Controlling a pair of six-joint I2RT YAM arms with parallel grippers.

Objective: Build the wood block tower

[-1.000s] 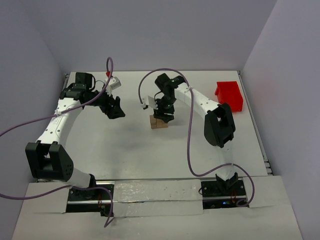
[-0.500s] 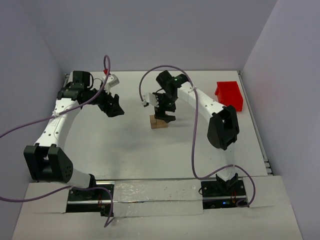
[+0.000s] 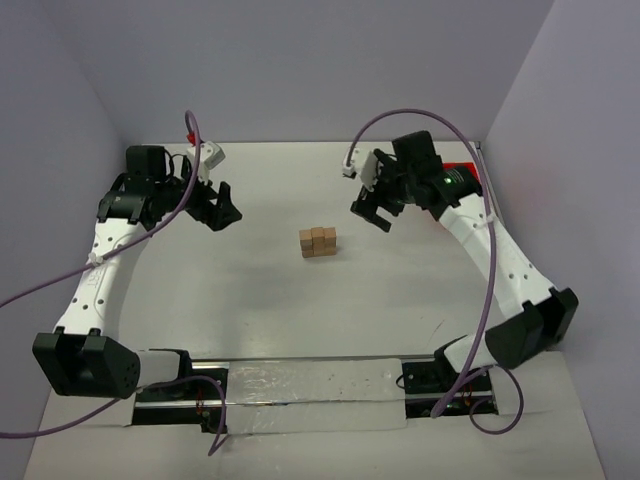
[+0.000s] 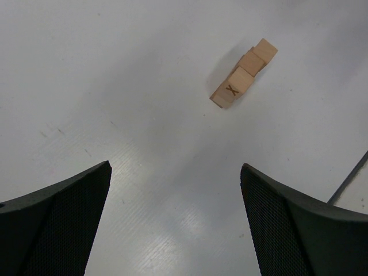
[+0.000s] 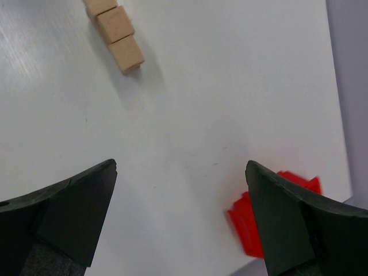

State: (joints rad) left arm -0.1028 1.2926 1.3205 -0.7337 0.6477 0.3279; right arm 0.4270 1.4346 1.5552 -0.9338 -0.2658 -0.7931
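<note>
Backing away rightward, my right gripper point(image 3: 372, 213) has left the tower point(image 3: 318, 242) standing alone mid-way across the table point(image 3: 250, 290). Its tan cubes point(image 4: 252, 62) sit snug, three wide, one marked X. My right and left gripper point(image 3: 227, 207) both gape, empty.

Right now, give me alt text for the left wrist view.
A small tower of tan wood blocks stands on the white table, one block marked X. The open left claw frames the bottom edge, holding nothing.
</note>
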